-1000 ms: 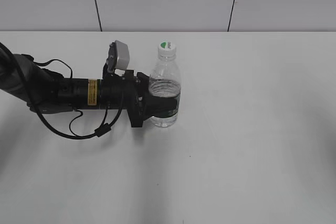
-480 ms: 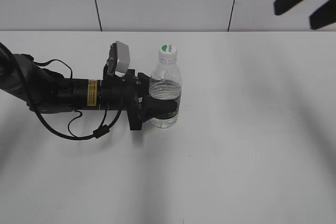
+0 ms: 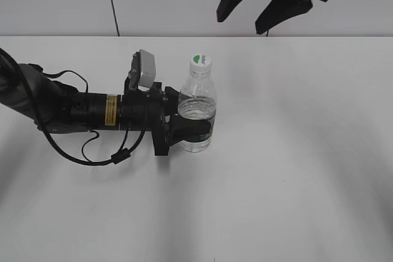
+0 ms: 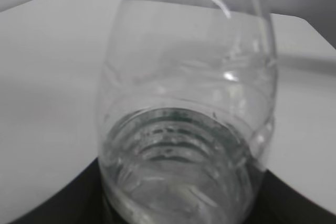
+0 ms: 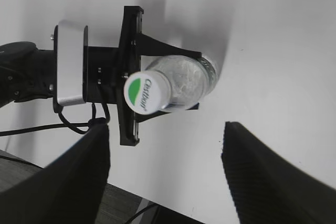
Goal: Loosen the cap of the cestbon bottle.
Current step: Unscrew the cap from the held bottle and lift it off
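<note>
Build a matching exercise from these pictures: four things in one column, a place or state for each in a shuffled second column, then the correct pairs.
Things:
1. cap
2. cestbon bottle
3. left end effector
4. right end effector

Places or states:
A. open, up in the air above the table's far edge
B. shut around the bottle's lower body
C. sitting on the bottle's neck
D. standing upright on the white table

Pairs: 1-C, 2-D, 3-B, 4-A

bottle [image 4: 184, 129] top and base cropped
</note>
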Controlling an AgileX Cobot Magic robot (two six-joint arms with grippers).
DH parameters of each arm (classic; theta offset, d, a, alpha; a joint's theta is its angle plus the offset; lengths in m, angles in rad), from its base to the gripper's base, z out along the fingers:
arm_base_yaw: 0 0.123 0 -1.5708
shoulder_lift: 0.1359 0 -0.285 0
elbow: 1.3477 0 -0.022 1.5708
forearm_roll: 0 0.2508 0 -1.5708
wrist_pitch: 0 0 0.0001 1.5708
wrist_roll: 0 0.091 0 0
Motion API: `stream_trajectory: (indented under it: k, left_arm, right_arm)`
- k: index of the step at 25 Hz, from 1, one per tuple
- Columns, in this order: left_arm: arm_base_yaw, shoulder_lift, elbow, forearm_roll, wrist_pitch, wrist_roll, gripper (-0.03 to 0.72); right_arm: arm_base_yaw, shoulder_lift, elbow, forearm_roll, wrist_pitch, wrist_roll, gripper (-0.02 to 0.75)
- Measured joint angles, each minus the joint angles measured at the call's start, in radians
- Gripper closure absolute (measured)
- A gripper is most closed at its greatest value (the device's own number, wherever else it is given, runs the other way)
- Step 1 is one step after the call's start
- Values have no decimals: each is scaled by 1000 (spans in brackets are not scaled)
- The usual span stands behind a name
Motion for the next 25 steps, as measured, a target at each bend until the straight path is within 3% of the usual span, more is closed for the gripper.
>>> stream_trajectory:
  k: [10,25]
  left_arm:
    - [-16,0,0,2,0,0,307]
    - [-16,0,0,2,0,0,307]
  right_arm:
    - [76,132,-83,-69,5,33,223]
    - [108,202,-83,-87,7,50,223]
